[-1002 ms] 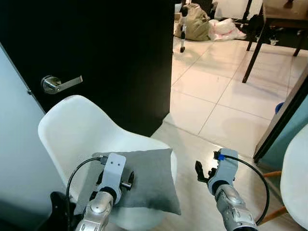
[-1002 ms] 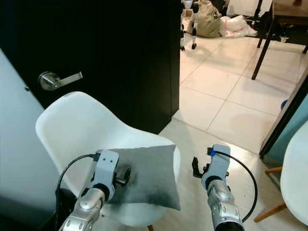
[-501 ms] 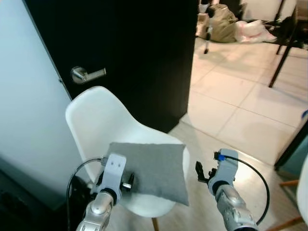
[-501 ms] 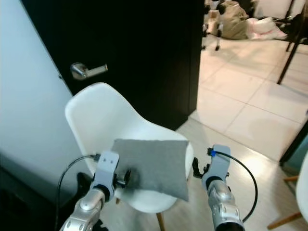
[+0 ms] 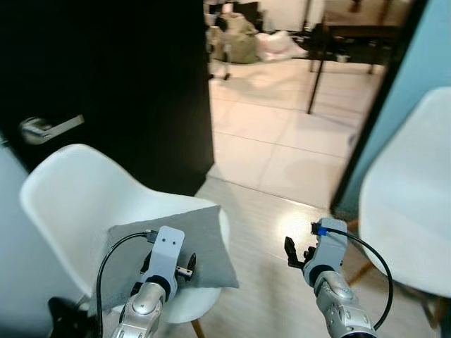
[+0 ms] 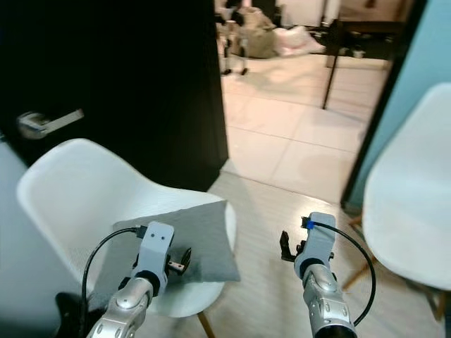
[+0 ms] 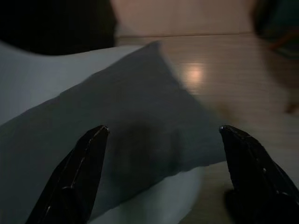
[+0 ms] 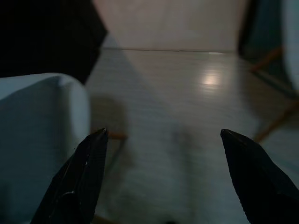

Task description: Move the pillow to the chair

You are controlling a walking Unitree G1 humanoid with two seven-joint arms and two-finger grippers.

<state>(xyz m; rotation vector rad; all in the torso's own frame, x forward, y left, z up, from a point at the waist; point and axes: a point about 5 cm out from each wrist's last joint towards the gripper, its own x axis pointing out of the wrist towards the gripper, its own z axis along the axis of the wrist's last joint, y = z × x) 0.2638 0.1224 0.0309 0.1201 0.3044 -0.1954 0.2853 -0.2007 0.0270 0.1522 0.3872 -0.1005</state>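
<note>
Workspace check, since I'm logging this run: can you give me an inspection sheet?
Surface: white chair seat, beside a black door.
Job's things: grey pillow lies on the seat, one corner overhanging its front edge.
Clutter: bags on the tiled floor beyond the doorway.
Grippers: left gripper open above the pillow; right gripper open over the wooden floor.
Cables: black cable loops at the left wrist, another at the right.
Surroundings: second white chair to the right; dark table further off.

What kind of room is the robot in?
Probably a home, near a doorway. A grey pillow lies on a white chair beside a dark door. A tiled floor leads to bags and a table.
</note>
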